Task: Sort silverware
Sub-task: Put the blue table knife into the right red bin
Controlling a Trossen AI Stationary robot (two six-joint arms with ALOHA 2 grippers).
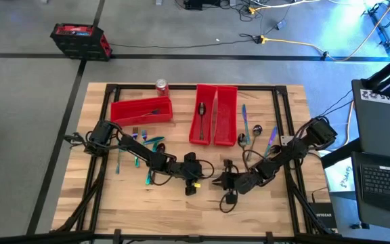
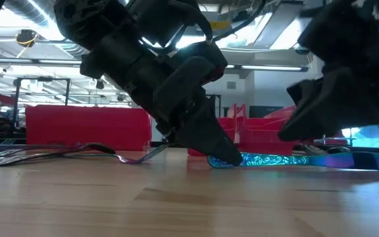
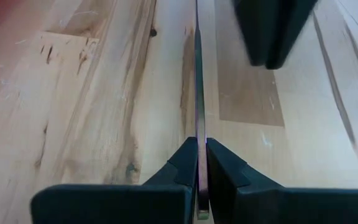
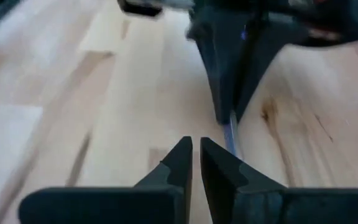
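In the high view the two dark arms meet low over the middle of the pale wooden table [image 1: 80, 183], and their bulk covers the piece between them — it cannot be made out from above. The low view shows more: a slender iridescent blue-teal knife [image 2: 275, 160] is held on edge just over the wood, its near end hidden under the left gripper [image 2: 219, 157], its far end partly hidden behind the right gripper [image 2: 295, 131].

The left gripper's fingers [image 3: 185, 168] are pressed together on that knife, the thin metal edge caught between them and running straight ahead, away from the wrist, toward the other arm's fingertip. The right gripper [image 4: 196, 158] faces it from the opposite side, its fingers nearly together with only a thin slit between and nothing in them; the knife's handle shows just ahead of them, beneath the left gripper's fingers. So the knife's long axis runs from one gripper to the other.

Beyond both grippers stand three long red plastic bins. The one [image 1: 141, 110] beyond the left gripper holds a dark fork. Of the pair side by side, one [image 1: 202, 115] holds a dark spoon [image 1: 201, 112] lying along the bin's length — the other [image 1: 226, 115] looks bare. A red soda can [image 1: 161, 85] stands behind the bins.

Loose iridescent cutlery [image 1: 141, 139] lies beside the left arm, and more pieces [image 1: 259, 132] beside the right arm.
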